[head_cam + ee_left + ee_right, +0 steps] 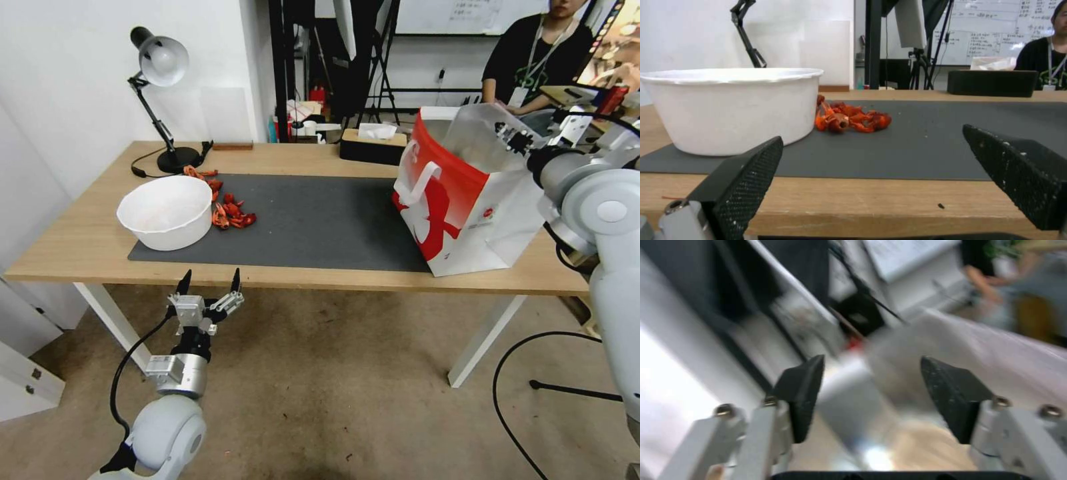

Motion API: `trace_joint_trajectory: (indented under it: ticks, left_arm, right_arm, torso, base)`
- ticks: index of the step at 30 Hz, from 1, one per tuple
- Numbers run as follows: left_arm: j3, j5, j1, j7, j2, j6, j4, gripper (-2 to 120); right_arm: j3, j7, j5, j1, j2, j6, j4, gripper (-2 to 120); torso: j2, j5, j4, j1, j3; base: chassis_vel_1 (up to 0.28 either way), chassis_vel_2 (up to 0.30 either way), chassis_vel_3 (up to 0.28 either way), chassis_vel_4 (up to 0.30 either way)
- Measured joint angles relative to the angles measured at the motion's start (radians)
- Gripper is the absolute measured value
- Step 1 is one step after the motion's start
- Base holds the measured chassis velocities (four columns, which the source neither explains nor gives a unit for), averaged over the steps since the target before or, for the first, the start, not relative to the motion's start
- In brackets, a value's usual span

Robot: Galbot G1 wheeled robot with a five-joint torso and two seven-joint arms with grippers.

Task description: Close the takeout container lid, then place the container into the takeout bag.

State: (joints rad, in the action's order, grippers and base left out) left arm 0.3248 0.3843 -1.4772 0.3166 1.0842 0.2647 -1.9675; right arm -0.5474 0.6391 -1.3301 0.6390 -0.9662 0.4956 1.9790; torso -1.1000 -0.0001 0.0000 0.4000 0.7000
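Head view shows your right gripper (513, 139) spread empty over the takeout bag (467, 200), probably post-drop since no container's visible, while your left gripper (210, 283) is spread just in front of the table (100, 247).

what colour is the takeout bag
The takeout bag is red and white, with white strap handles; clearest in the head view.

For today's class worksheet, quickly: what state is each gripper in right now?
Left gripper: open, empty, just in front of the table's front edge.
Right gripper: open, empty, at the takeout bag's mouth.
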Motion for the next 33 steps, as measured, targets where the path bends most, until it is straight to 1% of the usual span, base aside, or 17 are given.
trace_joint_trajectory:
  ticks: [1,2,5,6,8,10,11,13,15,17,18,21,22,25,26,28,33]
  left_arm:
    - [0.001,0.0,-0.002,0.0,0.0,0.0,-0.001,100]
    - [0.001,0.0,-0.002,0.0,0.0,0.0,-0.001,100]
    - [0.002,0.0,-0.005,0.0,0.002,0.0,-0.003,100]
    - [0.002,0.0,-0.005,0.0,0.002,0.0,-0.003,100]
    - [0.002,0.0,-0.009,0.0,0.005,0.0,-0.006,100]
    - [0.002,0.0,-0.011,0.0,0.006,0.0,-0.006,100]
    - [0.003,-0.001,-0.014,0.0,0.008,0.001,-0.007,100]
    - [0.003,-0.003,-0.018,0.001,0.01,0.002,-0.009,100]
    - [0.003,-0.003,-0.019,0.001,0.011,0.002,-0.009,100]
    - [0.004,-0.004,-0.023,0.001,0.013,0.002,-0.011,100]
    - [0.004,-0.004,-0.023,0.001,0.013,0.002,-0.011,100]
    - [0.005,-0.005,-0.026,0.0,0.014,0.002,-0.012,100]
    - [0.005,-0.005,-0.026,0.0,0.014,0.002,-0.012,100]
    - [0.007,-0.006,-0.028,0.0,0.018,0.002,-0.012,100]
    - [0.007,-0.006,-0.028,0.0,0.018,0.002,-0.012,100]
    - [0.008,-0.006,-0.028,0.0,0.022,0.002,-0.012,100]
    - [0.011,-0.007,-0.031,0.0,0.024,0.002,-0.012,100]
  right_arm:
    - [0.002,-0.092,0.0,0.008,0.006,-0.092,0.013,68]
    - [0.002,-0.092,0.0,0.008,0.006,-0.092,0.013,68]
    - [0.016,-0.243,0.006,0.04,0.019,-0.213,0.052,82]
    - [0.016,-0.243,0.006,0.04,0.019,-0.213,0.052,82]
    - [0.031,-0.365,0.022,0.08,0.029,-0.271,0.091,91]
    - [0.038,-0.401,0.031,0.095,0.033,-0.283,0.105,94]
    - [0.051,-0.457,0.058,0.125,0.04,-0.302,0.128,99]
    - [0.07,-0.533,0.133,0.171,0.049,-0.324,0.152,100]
    - [0.075,-0.55,0.155,0.185,0.051,-0.328,0.158,100]
    - [0.101,-0.597,0.255,0.247,0.062,-0.342,0.183,100]
    - [0.101,-0.597,0.255,0.247,0.062,-0.342,0.183,100]
    - [0.148,-0.616,0.444,0.346,0.072,-0.362,0.223,100]
    - [0.148,-0.616,0.444,0.346,0.072,-0.362,0.223,100]
    - [0.202,-0.589,0.755,0.457,0.049,-0.383,0.25,100]
    - [0.202,-0.589,0.755,0.457,0.049,-0.383,0.25,100]
    - [0.218,-0.553,0.889,0.521,0.028,-0.408,0.251,100]
    - [0.23,-0.481,1.009,0.643,-0.002,-0.444,0.26,100]
  torso:
    - [0.0,-0.0002,0.0002,0.0,0.0]
    - [0.0,-0.0002,0.0002,0.0,0.0]
    - [0.0,0.0,0.0001,0.0,0.0]
    - [0.0,0.0,0.0001,0.0,0.0]
    - [0.0,0.0,0.0,0.0,0.0]
    - [0.0,-0.0001,0.0,0.0,0.0]
    - [0.0,0.0,0.0,0.0,0.0]
    - [0.0,0.0,0.0001,0.0,0.0]
    - [0.0,0.0,0.0,0.0,0.0]
    - [0.0,0.0001,0.0,0.0,0.0]
    - [0.0,0.0001,0.0,0.0,0.0]
    - [0.0,0.0001,-0.0001,0.0,0.0]
    - [0.0,0.0001,-0.0001,0.0,0.0]
    - [0.0,0.0002,0.0,0.0,0.0]
    - [0.0,0.0002,0.0,0.0,0.0]
    - [0.0,0.0001,0.0001,0.0,0.0]
    - [0.0,0.0001,-0.0001,0.0,0.0]
  base:
    - [0.0,0.0,0.0,0.0]
    - [0.0,0.0,0.0,0.0]
    - [0.0,0.0,0.0,0.0]
    - [0.0,0.0,0.0,0.0]
    - [0.0,0.0,0.0,0.0]
    - [0.0,0.0,0.0,0.0]
    - [0.0,0.0,0.0,0.0]
    - [0.0,0.0,0.0,0.0]
    - [0.0,0.0,0.0,0.0]
    - [0.0,0.0,0.0,0.0]
    - [0.0,0.0,0.0,0.0]
    - [0.0,0.0,0.0,0.0]
    - [0.0,0.0,0.0,0.0]
    - [0.0,0.0,0.0,0.0]
    - [0.0,0.0,0.0,0.0]
    - [0.0,0.0,0.0,0.0]
    - [0.0,0.0,0.0,0.0]
